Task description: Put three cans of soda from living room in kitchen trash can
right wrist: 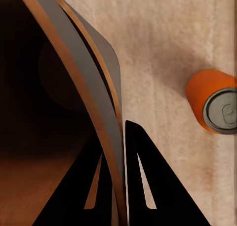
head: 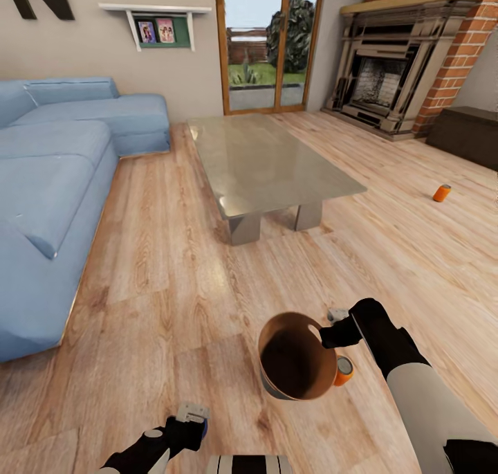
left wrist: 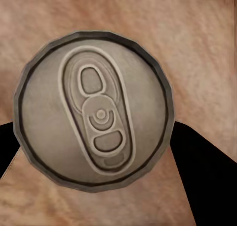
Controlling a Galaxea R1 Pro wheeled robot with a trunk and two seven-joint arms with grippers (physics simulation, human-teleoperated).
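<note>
Wood floor (head: 173, 308) lies open; my right gripper (right wrist: 122, 137) pinches the bin (head: 294, 356) rim, my left gripper (left wrist: 94, 152) grasps a can (left wrist: 94, 110).

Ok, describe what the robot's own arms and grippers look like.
Both arms are two-tone: a light grey-white forearm shell, then a glossy black wrist section leading to the gripper. The right gripper and left gripper have small black fingers. In the wrist views, the fingers appear as flat black wedges with slots.
</note>
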